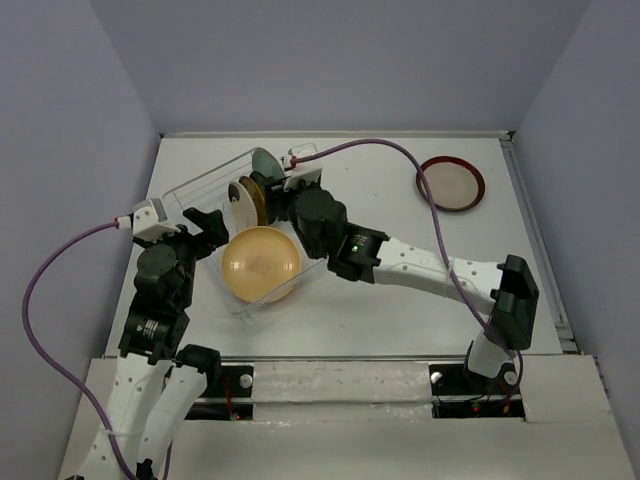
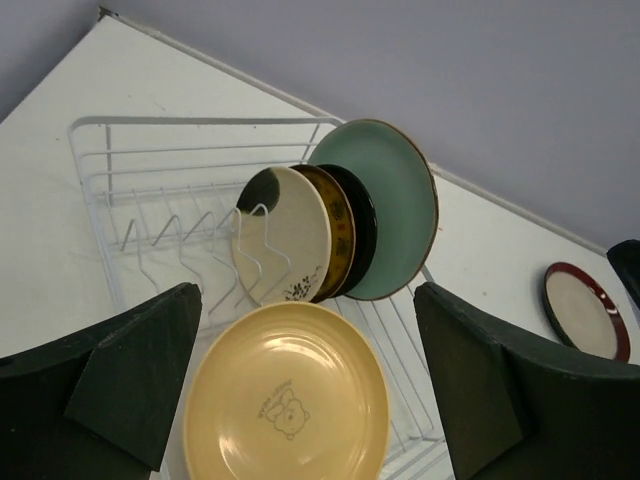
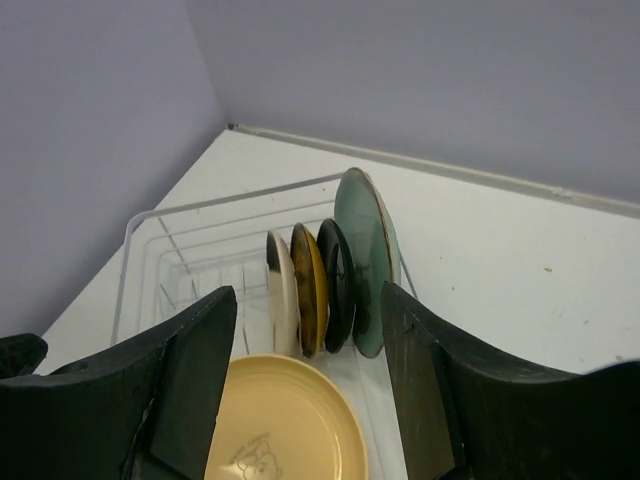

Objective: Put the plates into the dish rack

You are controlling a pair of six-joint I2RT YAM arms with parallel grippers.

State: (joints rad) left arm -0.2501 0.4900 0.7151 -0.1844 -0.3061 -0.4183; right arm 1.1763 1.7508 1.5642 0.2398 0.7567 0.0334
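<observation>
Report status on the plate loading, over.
Left gripper open, right gripper open, both empty. Mint-green plate plus three upright in dish rack. Orange-yellow plate lying at rack's near end, not slotted. Red-rimmed plate alone on table.

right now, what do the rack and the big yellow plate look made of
Rack: likely white-coated metal wire, judging by thin bent rods. Yellow plate: smooth, soft sheen and a printed bear suggest plastic or melamine, though glazed ceramic is possible.

We see a robot lab cell. Plain walls (image 1: 330, 60) box in a white table (image 1: 400, 310) carrying the left arm (image 1: 160, 285) and right arm (image 1: 420, 265).
</observation>
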